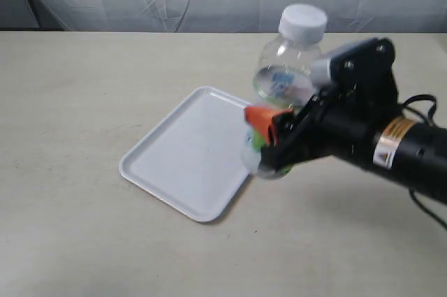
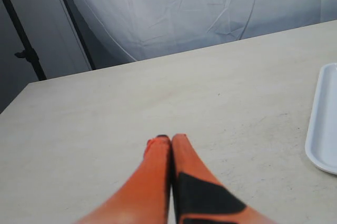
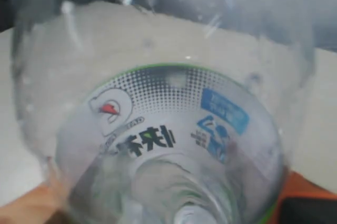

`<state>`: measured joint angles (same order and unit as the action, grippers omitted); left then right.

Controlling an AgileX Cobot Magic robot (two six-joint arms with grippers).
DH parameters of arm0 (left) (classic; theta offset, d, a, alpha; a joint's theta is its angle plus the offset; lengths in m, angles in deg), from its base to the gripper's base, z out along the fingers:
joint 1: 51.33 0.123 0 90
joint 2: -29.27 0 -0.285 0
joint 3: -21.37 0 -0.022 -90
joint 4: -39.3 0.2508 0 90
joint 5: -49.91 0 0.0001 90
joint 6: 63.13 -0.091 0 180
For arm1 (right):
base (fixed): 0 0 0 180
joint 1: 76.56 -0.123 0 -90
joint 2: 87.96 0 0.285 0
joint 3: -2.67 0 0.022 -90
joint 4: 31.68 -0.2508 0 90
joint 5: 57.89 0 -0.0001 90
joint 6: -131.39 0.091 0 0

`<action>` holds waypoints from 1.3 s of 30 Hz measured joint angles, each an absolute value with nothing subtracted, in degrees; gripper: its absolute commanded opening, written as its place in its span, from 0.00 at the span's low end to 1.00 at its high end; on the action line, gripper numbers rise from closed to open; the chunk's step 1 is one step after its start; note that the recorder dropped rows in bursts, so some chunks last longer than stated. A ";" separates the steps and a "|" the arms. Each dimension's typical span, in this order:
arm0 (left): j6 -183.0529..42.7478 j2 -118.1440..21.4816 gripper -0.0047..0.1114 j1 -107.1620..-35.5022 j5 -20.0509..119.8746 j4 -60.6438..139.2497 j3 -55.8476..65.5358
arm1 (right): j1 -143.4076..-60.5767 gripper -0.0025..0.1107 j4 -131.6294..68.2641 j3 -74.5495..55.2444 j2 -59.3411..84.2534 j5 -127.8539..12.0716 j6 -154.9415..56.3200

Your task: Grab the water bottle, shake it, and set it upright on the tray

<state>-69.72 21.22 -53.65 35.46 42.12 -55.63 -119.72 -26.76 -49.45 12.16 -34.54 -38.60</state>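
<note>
Surface (image 1: 84,101): one tray (image 1: 188,157) lies near its middle, turned so a corner points at the near edge.

Right arm (image 1: 370,129): reaches in low from the right edge, wrist roughly level.

Bottle (image 1: 286,77): held at the tray's right rim, apparently off the surface. Its long axis is near upright, with the cap tipped toward the far right corner.

Right end effector (image 1: 264,145): pinches the bottle's lower body. The bare tray lies just toward the left edge from it, so this arm is the nearer one. Judgement: standing the bottle needs a short leftward carry and righting the tilt.

Left end effector (image 2: 169,142): fingers pressed together, empty, well apart from the bottle.
</note>
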 measured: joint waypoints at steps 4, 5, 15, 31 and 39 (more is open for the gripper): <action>-69.72 21.22 0.04 -53.65 35.46 42.12 -55.63 | -117.13 0.01 -69.18 -43.31 15.84 -47.10 -75.25; -69.72 21.22 0.04 -53.65 35.46 42.12 -55.63 | -117.76 0.01 -73.80 -42.19 16.41 -50.74 -81.24; -69.72 21.22 0.04 -53.65 35.46 42.12 -55.63 | -123.70 0.01 -89.73 -37.55 19.59 -49.34 -94.64; -69.72 21.22 0.04 -53.65 35.46 42.12 -55.63 | -119.22 0.01 -29.97 -33.47 18.75 -67.73 -45.13; -69.72 21.22 0.04 -53.65 35.46 42.12 -55.63 | -117.12 0.01 -21.22 -29.14 21.99 -68.66 -29.77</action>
